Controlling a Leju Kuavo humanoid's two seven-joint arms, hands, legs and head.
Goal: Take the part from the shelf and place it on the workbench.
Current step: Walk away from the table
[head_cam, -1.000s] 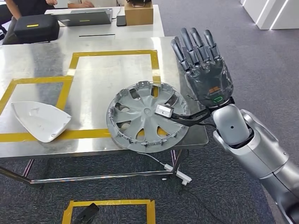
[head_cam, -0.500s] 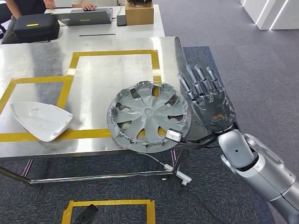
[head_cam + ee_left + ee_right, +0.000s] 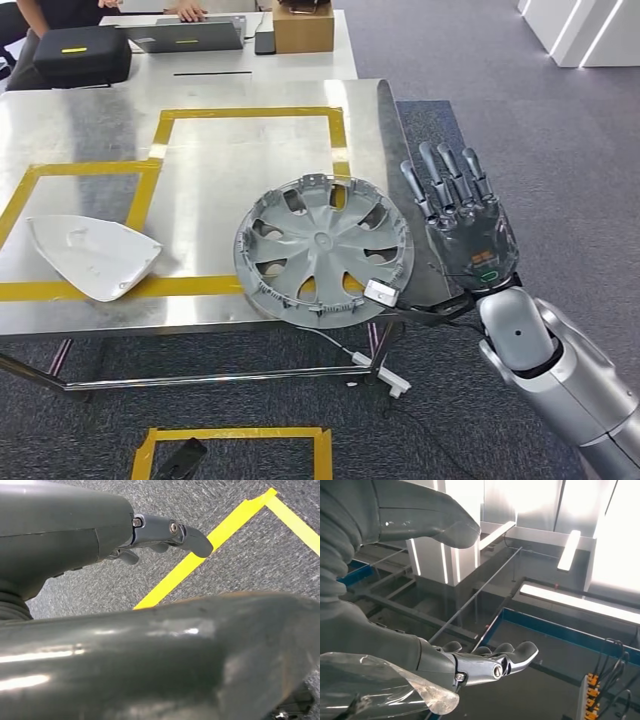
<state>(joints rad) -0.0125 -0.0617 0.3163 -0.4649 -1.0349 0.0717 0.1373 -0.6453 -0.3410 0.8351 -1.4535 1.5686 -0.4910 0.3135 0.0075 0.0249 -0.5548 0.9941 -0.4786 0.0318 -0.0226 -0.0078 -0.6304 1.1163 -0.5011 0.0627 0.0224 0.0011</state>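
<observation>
The part, a grey wheel cover (image 3: 323,250), lies flat on the steel workbench (image 3: 226,170) near its front right corner, partly over yellow tape. My right hand (image 3: 464,225) hovers just past the bench's right edge, beside the cover and apart from it, its fingers (image 3: 441,175) straight and spread with nothing in them. The right wrist view looks up at the ceiling, and the right hand (image 3: 486,662) is empty there too. My left hand (image 3: 166,532) hangs over grey carpet with a finger stretched out and holds nothing.
A white curved shell (image 3: 94,258) lies at the bench's front left. Behind stands a white table with a black case (image 3: 81,52), a laptop (image 3: 185,35), a cardboard box (image 3: 302,25) and a person's hands (image 3: 185,10). A yellow tape frame (image 3: 234,437) marks the floor.
My right hand has come down and to the right, from above the bench's right side to beside its edge, staying spread. The wheel cover has not moved; the view shifted slightly.
</observation>
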